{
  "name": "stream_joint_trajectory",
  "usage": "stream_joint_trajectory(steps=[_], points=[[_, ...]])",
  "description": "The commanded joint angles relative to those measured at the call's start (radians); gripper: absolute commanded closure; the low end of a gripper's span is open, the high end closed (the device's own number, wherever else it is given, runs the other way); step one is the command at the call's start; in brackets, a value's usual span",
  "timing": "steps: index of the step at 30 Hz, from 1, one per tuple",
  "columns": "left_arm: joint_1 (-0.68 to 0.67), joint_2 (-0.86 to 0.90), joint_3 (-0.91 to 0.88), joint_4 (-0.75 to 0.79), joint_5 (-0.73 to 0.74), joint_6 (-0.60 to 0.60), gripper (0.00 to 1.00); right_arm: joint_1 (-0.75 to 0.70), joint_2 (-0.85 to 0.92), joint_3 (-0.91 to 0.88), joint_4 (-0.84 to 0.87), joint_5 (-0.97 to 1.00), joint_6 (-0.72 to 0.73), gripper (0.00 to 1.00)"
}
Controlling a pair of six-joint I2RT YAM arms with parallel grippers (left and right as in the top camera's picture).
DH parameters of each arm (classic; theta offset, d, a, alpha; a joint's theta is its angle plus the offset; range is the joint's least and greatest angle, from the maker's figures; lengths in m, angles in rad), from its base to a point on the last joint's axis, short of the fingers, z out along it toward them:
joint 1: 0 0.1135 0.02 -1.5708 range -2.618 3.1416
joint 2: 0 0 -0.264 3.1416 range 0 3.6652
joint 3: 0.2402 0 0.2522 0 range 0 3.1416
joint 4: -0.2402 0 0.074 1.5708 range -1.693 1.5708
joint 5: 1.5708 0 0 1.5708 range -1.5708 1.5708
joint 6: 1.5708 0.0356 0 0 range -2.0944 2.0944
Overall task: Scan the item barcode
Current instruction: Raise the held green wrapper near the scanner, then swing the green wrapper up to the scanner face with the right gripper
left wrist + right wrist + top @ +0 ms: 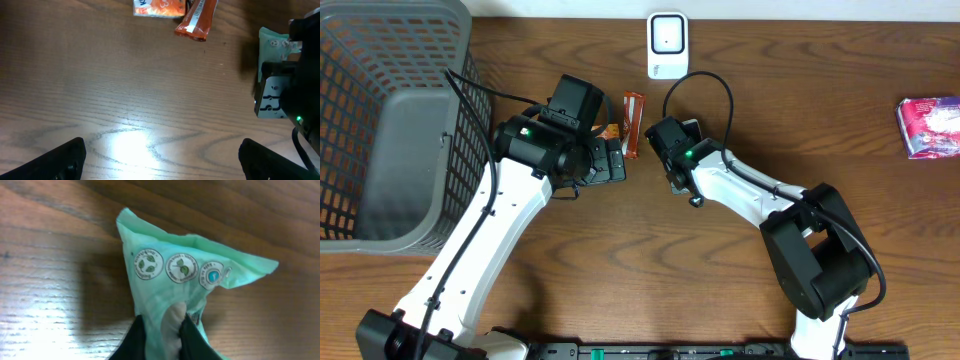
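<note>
Wooden table (620,255), orange bar (634,122); right gripper (162,330) tight on green packet (167,287), left gripper (161,155) agape.

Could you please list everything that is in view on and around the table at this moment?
basket: one, grey mesh, far left of the table
scanner: one, white, at the middle of the far edge
snack bar: one, red-orange, centre, between the two wrists
orange packet: one, orange, just left of the snack bar, partly hidden from overhead
pink packet: one, pink and white, far right
green pouch: one, pale green with round printed badges, pinched at one end
table: one, brown wood, under everything
left pincer: one, black, open over bare wood
right pincer: one, black, shut on the green pouch
</note>
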Motion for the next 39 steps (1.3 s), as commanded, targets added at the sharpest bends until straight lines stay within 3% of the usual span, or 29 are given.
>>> stream_joint_trajectory(steps=[1, 6, 12, 18, 27, 39], points=[[0.003, 0.003, 0.003, -0.006, -0.006, 0.006, 0.02, -0.016, 0.004, 0.01, -0.011, -0.114, 0.037, 0.99], [0.003, 0.003, 0.003, -0.006, -0.006, 0.006, 0.02, -0.123, -0.068, 0.075, -0.058, -0.458, 0.036, 0.99], [0.003, 0.003, 0.003, -0.006, -0.006, 0.006, 0.02, -0.365, -0.111, 0.105, -0.056, -1.263, 0.036, 0.99], [0.003, 0.003, 0.003, -0.006, -0.006, 0.006, 0.02, -0.525, -0.103, 0.075, -0.056, -1.805, -0.073, 0.99], [0.003, 0.003, 0.003, -0.006, -0.006, 0.006, 0.02, -0.572, -0.103, 0.064, -0.092, -1.966, -0.126, 0.99], [0.003, 0.003, 0.002, -0.006, -0.006, 0.006, 0.02, -0.518, -0.103, 0.064, -0.093, -1.972, -0.187, 0.99]])
